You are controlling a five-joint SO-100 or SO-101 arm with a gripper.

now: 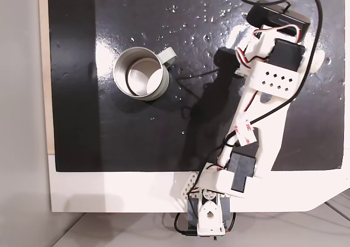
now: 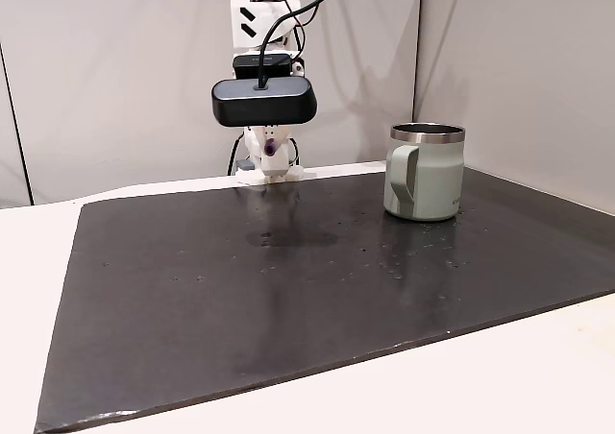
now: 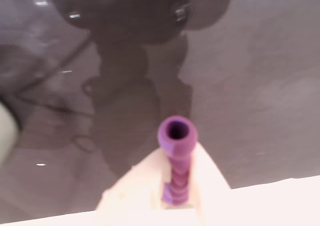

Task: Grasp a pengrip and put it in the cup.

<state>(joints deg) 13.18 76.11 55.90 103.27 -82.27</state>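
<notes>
Little can be read. In a fixed view from above, the black camera (image 1: pixel 280 18) mounted on the arm carries a short line of white lettering along its top edge, too small to make out. A white tag (image 1: pixel 244 131) on the arm's cable shows red print, possibly "3M", repeated, though blurred.

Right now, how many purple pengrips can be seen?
1. The pengrip is held between the white fingers, lifted above the black mat, beside the cup.
</notes>
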